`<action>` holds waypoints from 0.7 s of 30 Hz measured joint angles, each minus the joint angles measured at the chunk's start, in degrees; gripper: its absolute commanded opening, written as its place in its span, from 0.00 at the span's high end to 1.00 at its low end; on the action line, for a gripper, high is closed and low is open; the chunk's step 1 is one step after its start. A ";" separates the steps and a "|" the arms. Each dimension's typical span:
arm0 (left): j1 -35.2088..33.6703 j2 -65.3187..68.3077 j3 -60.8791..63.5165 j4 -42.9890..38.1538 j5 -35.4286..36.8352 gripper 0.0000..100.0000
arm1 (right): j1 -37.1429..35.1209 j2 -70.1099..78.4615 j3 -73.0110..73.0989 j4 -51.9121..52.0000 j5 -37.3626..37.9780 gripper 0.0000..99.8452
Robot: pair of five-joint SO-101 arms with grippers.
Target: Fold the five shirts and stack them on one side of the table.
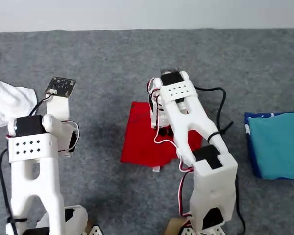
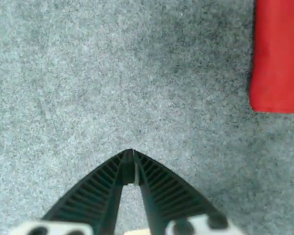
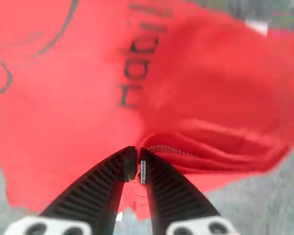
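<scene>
A red shirt (image 1: 142,137) lies partly folded on the grey mat in the middle of the table, and its edge (image 2: 277,54) appears in the left wrist view. My right gripper (image 3: 137,151) is down on it, shut on a raised fold of the red cloth (image 3: 210,142) beside black print. My left gripper (image 2: 132,152) hangs shut over bare mat to the left of the red shirt, holding nothing. A crumpled white shirt (image 1: 7,103) sits at the far left edge. A folded teal shirt (image 1: 279,144) rests on a folded blue one (image 1: 251,142) at the right edge.
The grey mat (image 1: 108,58) covers the whole table. The right arm's white body (image 1: 186,117) stretches over the red shirt and hides its right part. Open mat lies between the arms and along the back.
</scene>
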 measured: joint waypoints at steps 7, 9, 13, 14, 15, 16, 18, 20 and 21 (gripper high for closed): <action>0.00 0.00 0.00 0.00 0.00 1.00 | 5.45 -0.97 0.00 5.27 1.05 0.99; 0.00 0.00 0.00 0.00 0.00 1.00 | 8.35 -2.11 0.00 5.27 5.27 0.98; 0.00 0.00 0.00 0.00 0.00 1.00 | 12.40 -6.86 1.14 5.27 14.33 0.85; 0.00 0.00 0.00 0.00 0.00 1.00 | 12.75 -8.00 1.49 5.27 15.47 0.80; 0.00 0.00 0.00 0.00 0.00 1.00 | 13.01 -9.14 1.93 5.27 16.09 0.75; 0.00 0.00 0.00 0.00 0.00 1.00 | 13.36 -10.37 2.37 5.27 16.44 0.70; 0.00 0.00 0.00 0.00 0.00 1.00 | 13.54 -12.84 3.25 5.27 16.79 0.63; 0.00 0.00 0.00 0.00 0.00 1.00 | 13.36 -15.12 3.96 5.27 16.97 0.60; 0.00 0.00 0.00 0.00 0.00 1.00 | 13.27 -16.09 4.13 5.36 16.97 0.61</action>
